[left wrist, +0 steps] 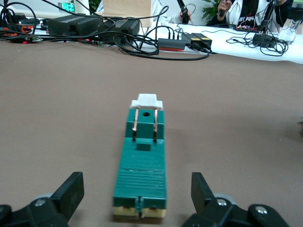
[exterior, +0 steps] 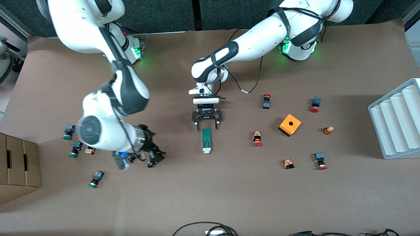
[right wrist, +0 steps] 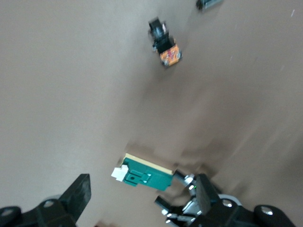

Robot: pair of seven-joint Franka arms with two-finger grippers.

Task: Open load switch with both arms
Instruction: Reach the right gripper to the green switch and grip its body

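The load switch [exterior: 206, 140] lies flat in the middle of the table, a long dark-green block whose white tab [exterior: 206, 150] points toward the front camera. My left gripper [exterior: 207, 126] is open at the end without the tab. In the left wrist view its fingers [left wrist: 71, 190] straddle that end of the load switch [left wrist: 142, 161] with a gap on each side. My right gripper [exterior: 155, 158] hangs open over bare table toward the right arm's end. In the right wrist view the right gripper [right wrist: 142, 196] holds nothing and the load switch [right wrist: 144, 174] lies ahead of it.
An orange cube [exterior: 290, 125] and several red-capped push buttons [exterior: 257, 139] lie toward the left arm's end, by a white ribbed tray [exterior: 397, 121]. Several green-capped buttons [exterior: 75, 149] and a cardboard box [exterior: 18, 164] sit at the right arm's end. Cables [exterior: 205, 229] lie at the front edge.
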